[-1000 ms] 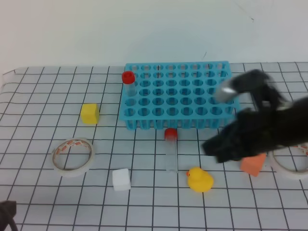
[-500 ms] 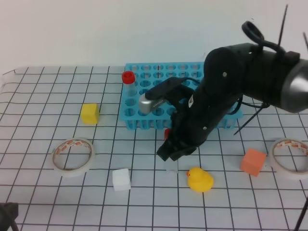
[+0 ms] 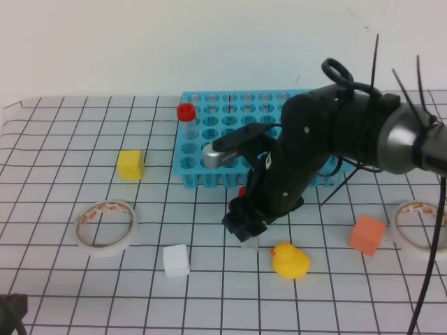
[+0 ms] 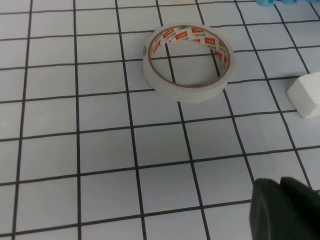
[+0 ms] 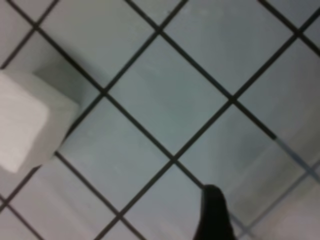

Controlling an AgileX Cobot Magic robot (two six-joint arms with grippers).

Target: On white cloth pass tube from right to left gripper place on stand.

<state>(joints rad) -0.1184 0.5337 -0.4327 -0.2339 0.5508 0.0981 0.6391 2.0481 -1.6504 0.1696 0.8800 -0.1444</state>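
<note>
The bulky black right arm's gripper [image 3: 244, 225] is lowered onto the small clear red-capped tube [image 3: 248, 242] lying on the white grid-printed cloth [image 3: 56, 174] just in front of the bright blue plastic test-tube stand [image 3: 230, 139]; whether its jaws are parted or clasping the tube cannot be told. A second red-capped tube [image 3: 186, 120] stands upright at the stand's left end. In front of the stand sit a yellow rubber duck [image 3: 289, 260] and a white cube [image 3: 176, 259]. The left gripper [image 4: 285, 210], far left of the stand, is clenched empty near a roll of tape [image 4: 188, 62].
</note>
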